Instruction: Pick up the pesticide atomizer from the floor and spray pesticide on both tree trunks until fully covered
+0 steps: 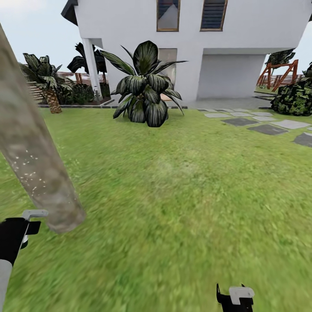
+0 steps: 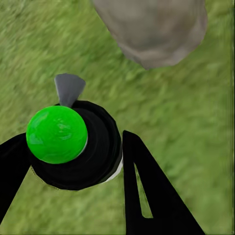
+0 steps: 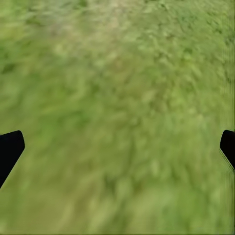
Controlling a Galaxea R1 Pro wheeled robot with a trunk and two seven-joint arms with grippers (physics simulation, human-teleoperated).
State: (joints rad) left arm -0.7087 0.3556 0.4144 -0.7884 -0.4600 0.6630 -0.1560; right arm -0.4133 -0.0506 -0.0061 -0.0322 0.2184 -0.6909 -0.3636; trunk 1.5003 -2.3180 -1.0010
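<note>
Gripping the pesticide atomizer [image 2: 73, 147], my left pincer [image 2: 68, 161] has its black fingers closed against the dark body under the green cap. My right pincer [image 3: 117, 147] is spread wide over bare lawn [image 3: 117, 88], holding nothing. Just beyond the left one the tree trunk [image 1: 30, 156] meets the grass, speckled with pale dots. Farther off stand a broad-leaved plant [image 1: 145, 86] and the white house [image 1: 242, 47].
</note>
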